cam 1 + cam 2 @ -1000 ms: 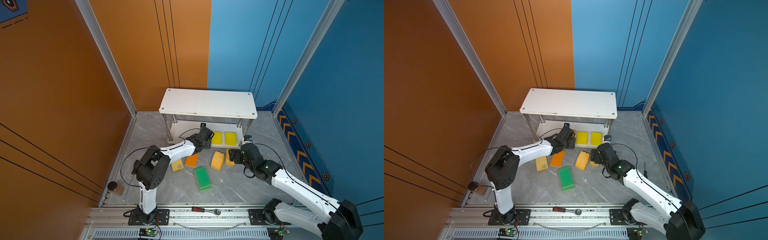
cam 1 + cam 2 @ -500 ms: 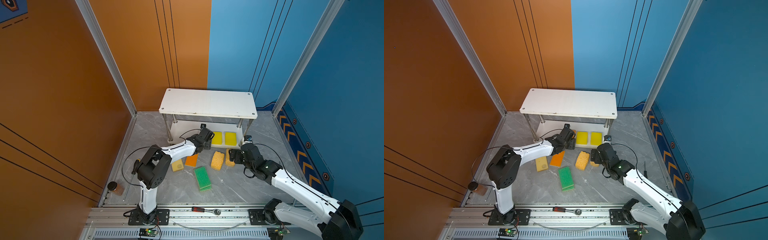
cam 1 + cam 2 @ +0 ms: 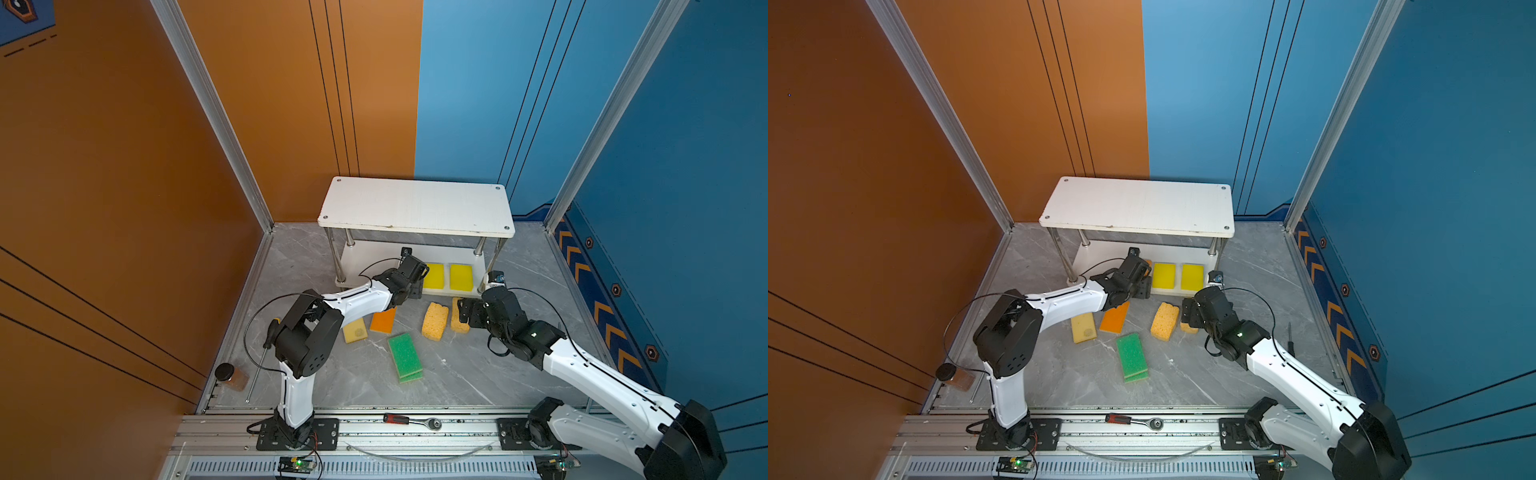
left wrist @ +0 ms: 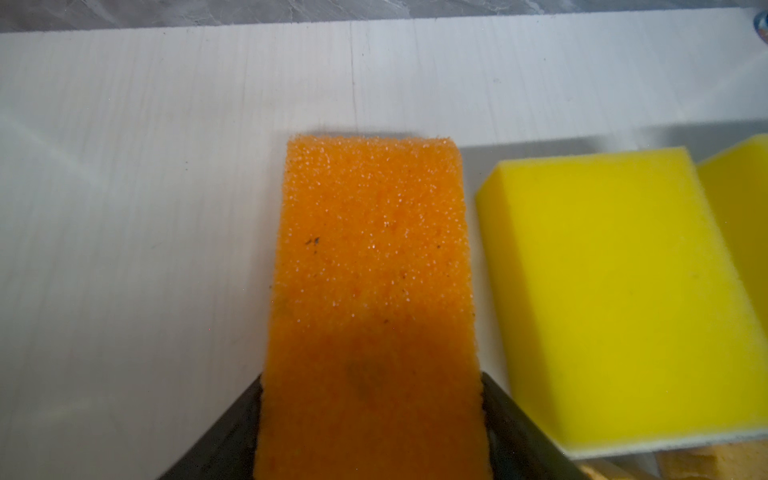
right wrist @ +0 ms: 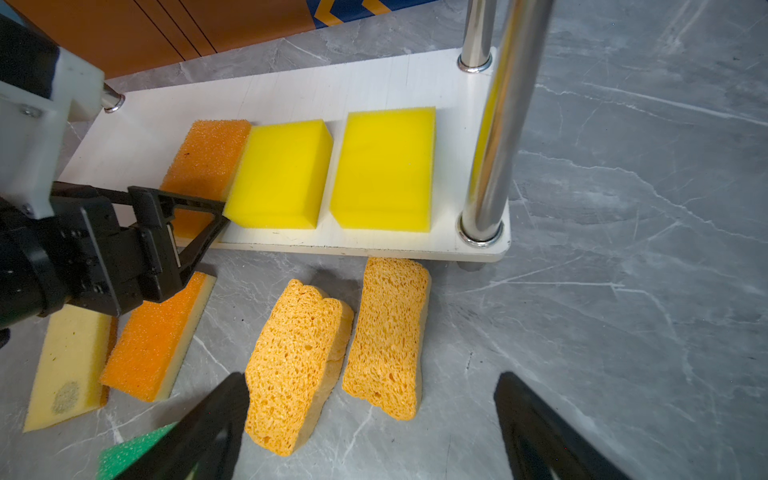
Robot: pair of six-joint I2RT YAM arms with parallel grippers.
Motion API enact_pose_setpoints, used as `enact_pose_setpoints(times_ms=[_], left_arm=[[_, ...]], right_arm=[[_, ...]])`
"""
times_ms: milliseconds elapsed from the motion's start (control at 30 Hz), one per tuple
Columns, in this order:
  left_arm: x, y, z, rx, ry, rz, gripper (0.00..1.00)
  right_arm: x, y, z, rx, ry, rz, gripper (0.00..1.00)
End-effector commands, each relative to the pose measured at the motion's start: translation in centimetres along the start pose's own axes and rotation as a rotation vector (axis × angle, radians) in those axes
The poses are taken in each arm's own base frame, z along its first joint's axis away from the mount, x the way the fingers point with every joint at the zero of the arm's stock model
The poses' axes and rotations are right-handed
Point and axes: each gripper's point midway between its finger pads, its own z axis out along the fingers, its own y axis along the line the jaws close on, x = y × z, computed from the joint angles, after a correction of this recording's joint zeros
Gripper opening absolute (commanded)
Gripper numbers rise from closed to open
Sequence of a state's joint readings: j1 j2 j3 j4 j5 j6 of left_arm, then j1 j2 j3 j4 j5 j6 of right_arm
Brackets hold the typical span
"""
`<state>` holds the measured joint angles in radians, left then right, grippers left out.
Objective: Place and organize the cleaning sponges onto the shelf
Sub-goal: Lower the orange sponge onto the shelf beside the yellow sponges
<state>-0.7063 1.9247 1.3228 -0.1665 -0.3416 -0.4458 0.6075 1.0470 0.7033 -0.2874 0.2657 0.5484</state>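
My left gripper (image 4: 372, 386) is shut on an orange-topped sponge (image 4: 374, 270) that lies on the lower board (image 4: 166, 166) of the white shelf (image 3: 415, 203), beside two bright yellow sponges (image 5: 282, 174) (image 5: 384, 166). My right gripper (image 5: 372, 386) stands open well above two porous yellow-orange sponges (image 5: 295, 357) (image 5: 390, 332) on the floor in front of the shelf. Also on the floor lie an orange-topped sponge (image 3: 383, 321), one with its pale yellow side up (image 3: 354, 330), and two stacked green-topped ones (image 3: 405, 355). The shelf's top board is bare.
A chrome post (image 5: 494, 145) stands close to the right gripper at the shelf's front corner. A small jar (image 3: 230, 376) and a screwdriver (image 3: 266, 345) lie at the left floor edge, another screwdriver (image 3: 1291, 338) at the right. A ratchet (image 3: 411, 419) rests on the front rail.
The left arm has shifted slightly at the shelf with the orange sponge. The right arm has not moved.
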Motion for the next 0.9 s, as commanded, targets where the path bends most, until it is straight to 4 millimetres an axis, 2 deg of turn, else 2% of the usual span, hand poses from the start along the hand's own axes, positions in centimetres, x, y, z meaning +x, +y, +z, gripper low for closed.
enact_pose_setpoints(times_ms=[0,867], left_arm=[[1.05,0.17,0.93,-0.021,0.028,-0.011,0.75],[1.05,0.31,1.41,-0.034,0.028,-0.054,0.71]], right_arm=[[0.09,-0.75,-0.29,0.021,-0.01,0.013,0.92],[-0.04,-0.99,-0.52,0.021,-0.017,0.016,0.9]])
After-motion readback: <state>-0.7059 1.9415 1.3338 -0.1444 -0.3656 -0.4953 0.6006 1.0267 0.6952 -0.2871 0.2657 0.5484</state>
